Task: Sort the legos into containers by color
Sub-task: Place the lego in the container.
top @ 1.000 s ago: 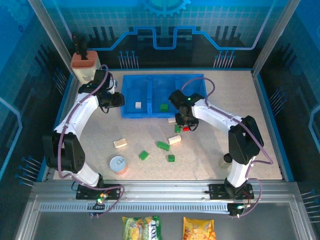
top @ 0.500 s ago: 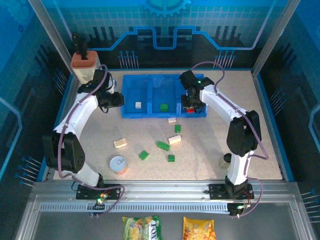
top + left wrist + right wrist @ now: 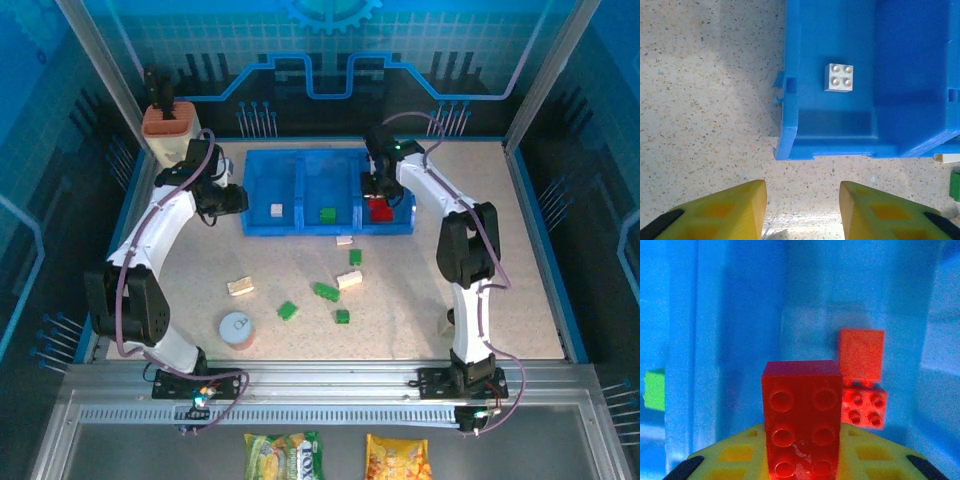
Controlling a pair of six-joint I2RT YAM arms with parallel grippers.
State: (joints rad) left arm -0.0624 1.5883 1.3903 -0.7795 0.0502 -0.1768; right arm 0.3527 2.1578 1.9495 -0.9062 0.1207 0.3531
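Desk [image 3: 500,260]: speckled beige top, blue-edged. Lying on it: blue three-compartment tray [image 3: 300,230], back centre; three cream bricks [image 3: 239,286] and four green bricks [image 3: 326,291], scattered apart in front of the tray; round white-topped can [image 3: 235,327], left front; beige holder [image 3: 165,125] with orange top, back-left corner.

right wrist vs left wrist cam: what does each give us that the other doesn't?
Right wrist: the right pincer shut on a red brick, held inside a tray compartment, with two more red bricks lying beyond it and a green brick visible past the left wall.
Left wrist: the left pincer open with nothing between its fingers, above the speckled table, and a cream 2x2 brick in the tray's end compartment.
Both: the blue tray.
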